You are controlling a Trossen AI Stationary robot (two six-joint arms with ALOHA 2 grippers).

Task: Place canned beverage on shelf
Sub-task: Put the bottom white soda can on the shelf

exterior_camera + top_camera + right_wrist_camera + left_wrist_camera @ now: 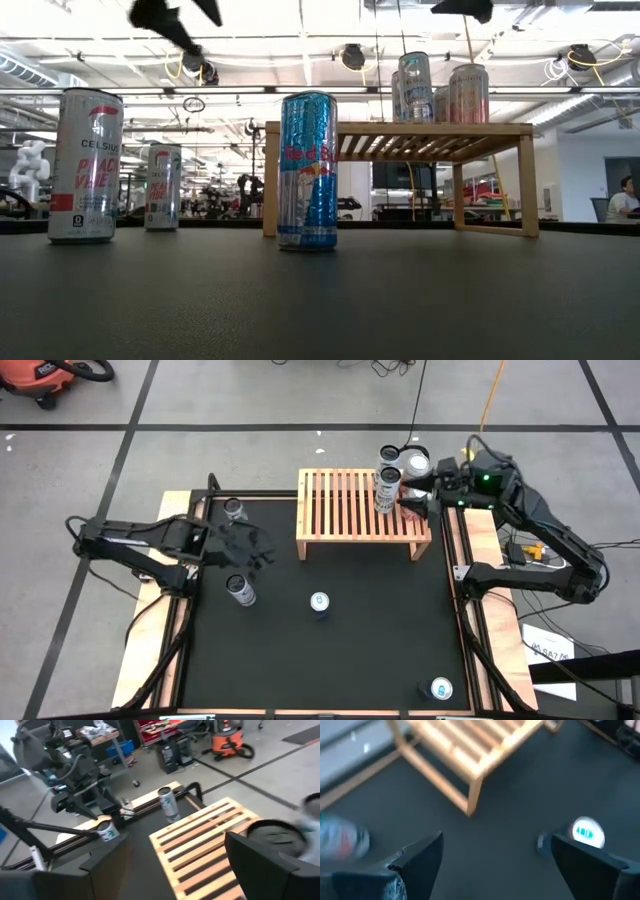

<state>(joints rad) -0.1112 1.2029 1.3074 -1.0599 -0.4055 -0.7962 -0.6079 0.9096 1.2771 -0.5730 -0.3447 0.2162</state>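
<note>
The left gripper (250, 550) hung over the table's (370, 630) left half with its jaws spread wide and nothing between them. The nearest canned beverage (240, 591) stood upright just on the near side of it; a blue one (319, 604) stood mid-table, farther toward the right. The shelf (345, 510) lay beyond, already carrying cans (387, 488) at its right end. The right gripper (412, 493) hovered beside those cans, jaws apart and empty — so the left arm looked better placed for the next pick, reaching down onto a vertical can.
</note>
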